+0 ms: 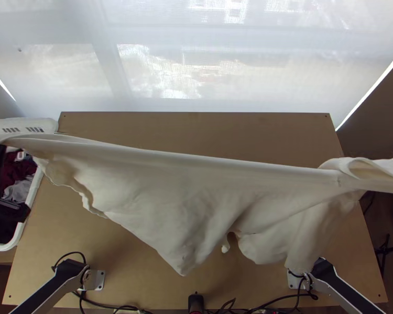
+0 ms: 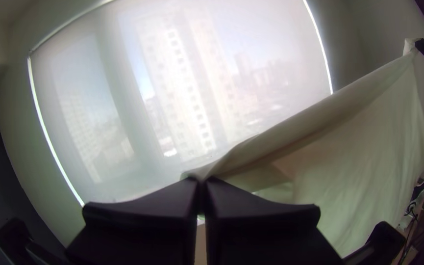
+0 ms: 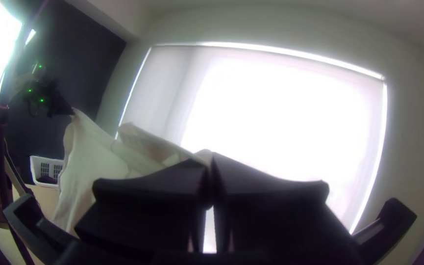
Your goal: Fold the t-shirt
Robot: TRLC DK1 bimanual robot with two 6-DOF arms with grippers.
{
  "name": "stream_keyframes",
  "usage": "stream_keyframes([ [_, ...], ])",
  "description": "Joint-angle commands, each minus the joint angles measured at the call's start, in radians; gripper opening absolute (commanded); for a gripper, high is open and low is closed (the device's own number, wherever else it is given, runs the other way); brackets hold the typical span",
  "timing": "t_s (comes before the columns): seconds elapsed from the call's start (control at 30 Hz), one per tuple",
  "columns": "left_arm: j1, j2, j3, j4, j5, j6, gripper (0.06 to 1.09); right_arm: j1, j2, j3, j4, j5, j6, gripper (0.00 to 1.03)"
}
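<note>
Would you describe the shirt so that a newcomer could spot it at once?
Start at the wooden table. The cream shirt hangs above it, stretched between the left hand and right hand, unlike the dark and red clothes heaped in the white basket.

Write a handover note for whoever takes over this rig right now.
Left gripper: jaws shut on one end of the t-shirt.
Right gripper: jaws shut on the other end.
Shirt: cream, raised over the table, upper edge drawn fairly straight between the grippers, the rest hanging loose with an uneven lower edge.
Basket of clothes: at the table's left side.
Done: shirt picked up and held out.
Left: lay it down, smooth it, fold it.
</note>
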Motion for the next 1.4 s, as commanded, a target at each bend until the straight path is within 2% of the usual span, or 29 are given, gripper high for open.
stream_keyframes([
  [0.0, 0.0, -0.065, -0.234, -0.055, 0.083, -0.006, 0.09, -0.011, -0.027, -0.208, 0.004, -0.03, 0.091, 0.02],
  [0.27, -0.006, -0.111, -0.627, 0.265, 0.099, 0.053, 0.09, -0.011, 0.064, -0.481, 0.219, -0.01, 0.121, 0.02],
  [0.43, 0.022, -0.089, -0.878, 0.535, 0.16, 0.022, 0.09, -0.014, 0.151, -0.604, 0.348, 0.027, 0.12, 0.02],
  [0.57, 0.048, -0.003, -1.022, 0.753, 0.163, -0.032, 0.09, -0.057, 0.217, -0.708, 0.461, 0.027, 0.118, 0.02],
  [0.7, 0.083, 0.11, -1.052, 0.899, 0.163, -0.085, 0.09, -0.086, 0.298, -0.756, 0.535, 0.027, 0.118, 0.02],
  [0.93, 0.169, 0.331, -1.022, 1.083, 0.163, -0.104, 0.09, -0.143, 0.495, -0.718, 0.653, 0.023, 0.118, 0.02],
  [1.37, 0.2, 0.652, -0.88, 1.144, 0.163, -0.108, 0.09, -0.19, 0.845, -0.566, 0.757, 0.013, 0.117, 0.02],
])
